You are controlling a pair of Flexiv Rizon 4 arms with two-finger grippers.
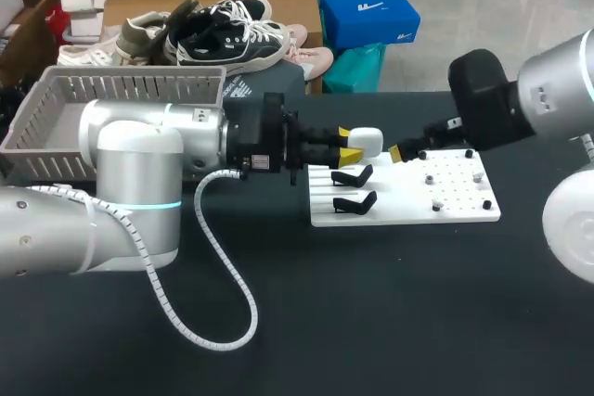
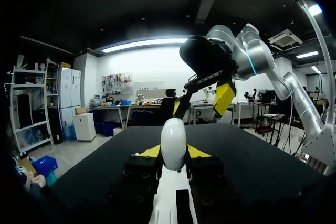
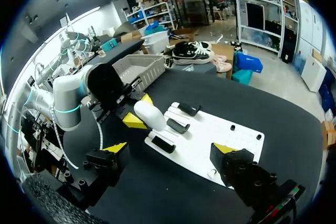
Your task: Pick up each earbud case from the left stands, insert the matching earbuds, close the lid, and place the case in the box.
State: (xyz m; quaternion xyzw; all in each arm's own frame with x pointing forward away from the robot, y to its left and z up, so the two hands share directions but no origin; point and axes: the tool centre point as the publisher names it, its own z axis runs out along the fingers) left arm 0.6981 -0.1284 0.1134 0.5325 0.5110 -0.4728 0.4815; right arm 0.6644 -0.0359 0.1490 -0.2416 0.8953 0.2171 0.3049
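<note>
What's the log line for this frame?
left tool: shut on earbud case | right tool: open, at white board | earbud case: closed

Glossy white plastic earbud case (image 1: 367,141), matt black tabletop (image 1: 371,303), grey plastic box (image 1: 139,90)

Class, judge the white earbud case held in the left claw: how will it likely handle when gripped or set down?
The earbud case looks smooth and glossy, so it may slip in the left claw. Its rounded shape would probably roll or tip on the table. It shows no dent where pinched, so likely rigid.
</note>
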